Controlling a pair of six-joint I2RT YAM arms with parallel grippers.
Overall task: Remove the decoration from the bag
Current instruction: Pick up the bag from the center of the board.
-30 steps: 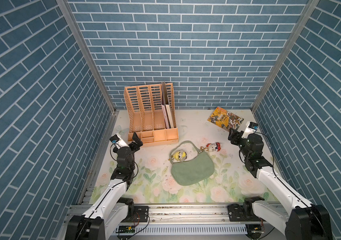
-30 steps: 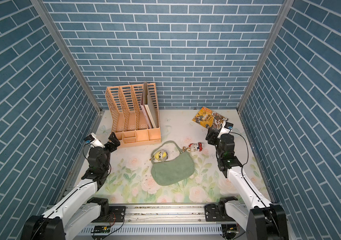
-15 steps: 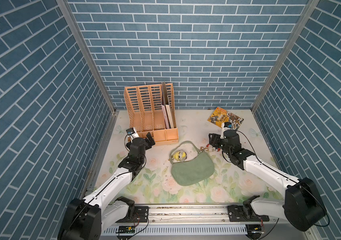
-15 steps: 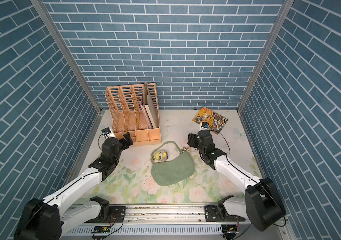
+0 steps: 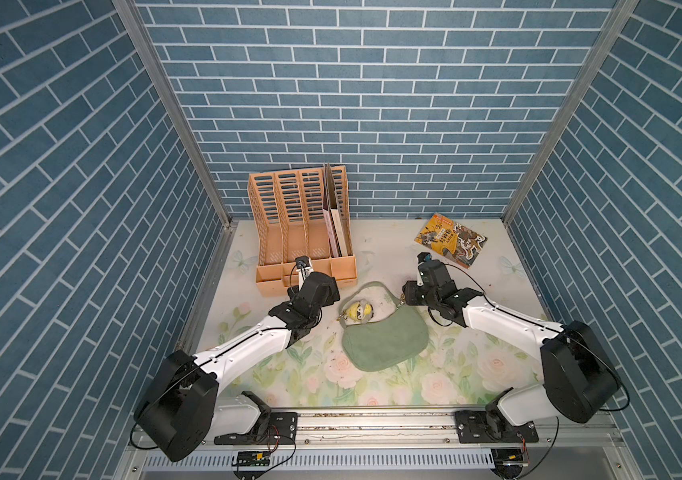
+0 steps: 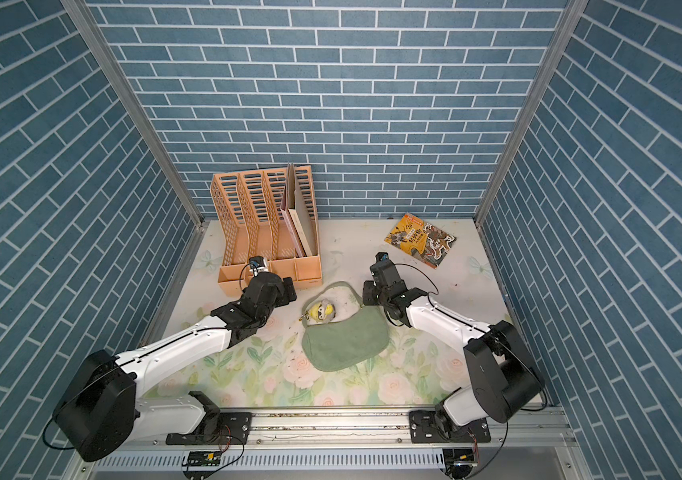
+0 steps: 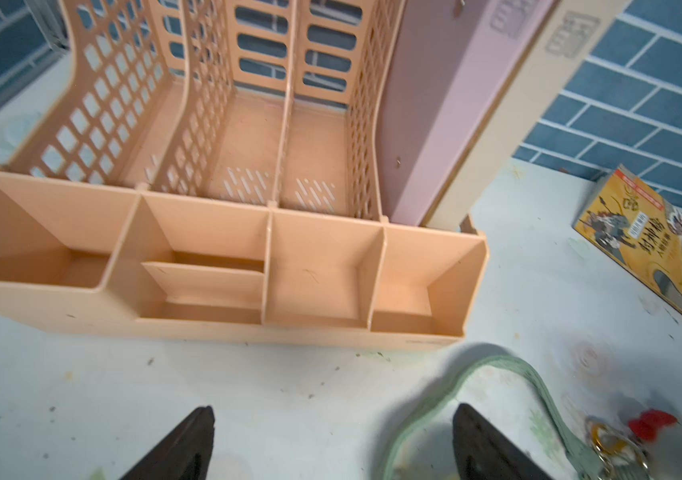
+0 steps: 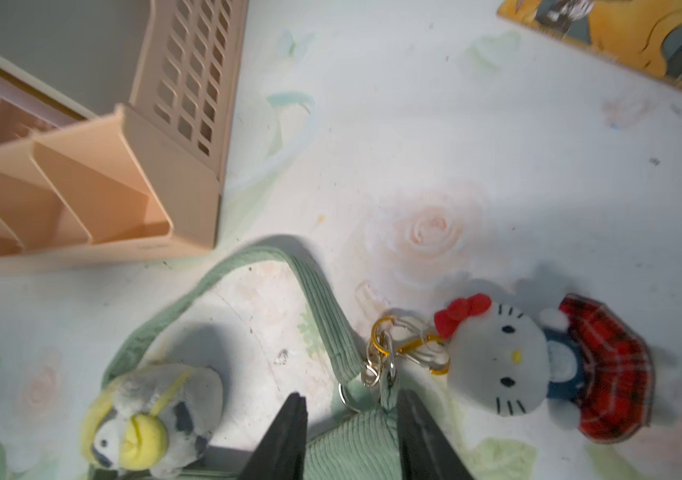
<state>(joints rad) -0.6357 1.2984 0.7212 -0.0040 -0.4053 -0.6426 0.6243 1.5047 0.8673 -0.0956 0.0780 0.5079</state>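
From my remote station I see a sage-green corduroy shoulder bag lying flat at the centre of the floral surface, in both top views. Its long axis runs left to right across the frame, tilted up toward the right. The rounded belly faces the bottom edge, and the strap arches toward the top, at the orange file rack.

Two decorations hang from the strap ends. A yellow-and-grey plush charm rests inside the strap loop. A Hello Kitty plush lies just beside the bag's other corner, joined to it by a gold clasp. Its head is nearest the clasp and its red tartan skirt points away from the bag. In the top views the right arm hides it.

The right gripper is at that corner, with green fabric seen in the gap between its fingers. They are partly closed, and I cannot tell whether they already pinch. I judge this is meant to anchor the bag so the clasp can be worked.

The left gripper hovers low between rack and bag. Its fingers are spread wide and hold nothing, and one is by the strap. A picture book lies well apart at upper right.
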